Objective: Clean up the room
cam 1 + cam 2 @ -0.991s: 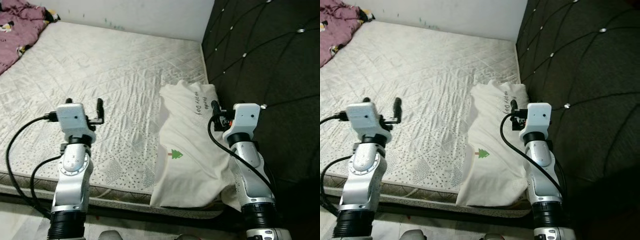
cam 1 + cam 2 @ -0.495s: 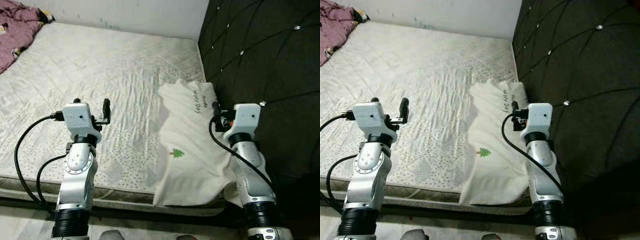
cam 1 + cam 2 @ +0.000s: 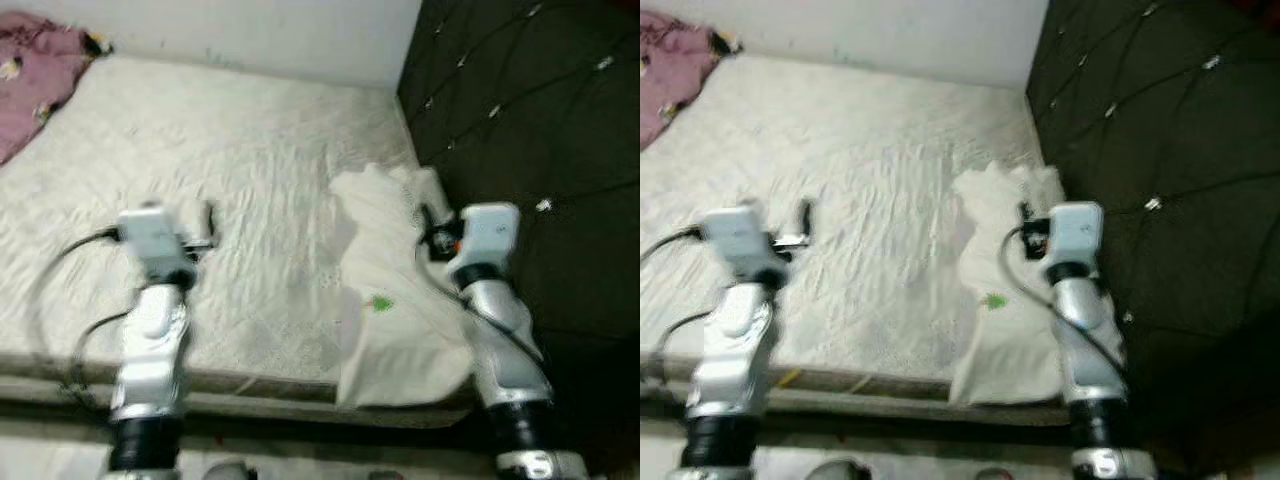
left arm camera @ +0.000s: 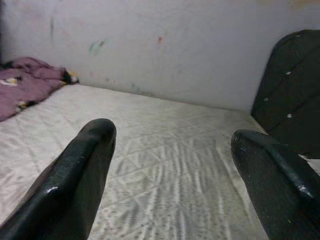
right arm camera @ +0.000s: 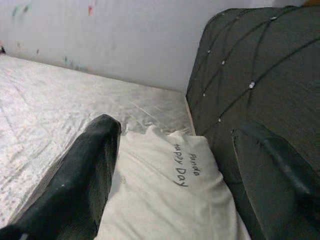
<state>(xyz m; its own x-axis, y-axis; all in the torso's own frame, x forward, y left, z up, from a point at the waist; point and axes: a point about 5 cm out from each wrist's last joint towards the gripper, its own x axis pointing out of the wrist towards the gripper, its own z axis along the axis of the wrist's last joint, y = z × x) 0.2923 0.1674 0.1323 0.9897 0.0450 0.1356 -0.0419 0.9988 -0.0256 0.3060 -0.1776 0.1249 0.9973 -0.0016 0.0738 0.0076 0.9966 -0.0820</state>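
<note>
beside the dark tufted headboard [image 3: 530, 110], at the right edge of the bare quilted mattress [image 3: 200, 180]: one white cloth with a small green tree print, lying crumpled, its lower part hanging over the mattress edge. right gripper [image 5: 175, 165] was raised just above the cloth, fingers spread wide, nothing held; lettering "panda happy day" was legible between them. left gripper [image 4: 172, 165] hovered over bare mattress, well apart from the cloth, fingers also wide and empty. purple bedding [image 3: 35, 65] lay bunched at the far left corner against the white wall [image 4: 150, 45].

change from half a second earlier: the whole head view had shifted and blurred, the cloth sitting further right in frame, so the camera was judged to be moving rather than the items. arms kept much the same pose. judged meaning: repositioning to the left, no grasp yet begun; tidying not yet started.
</note>
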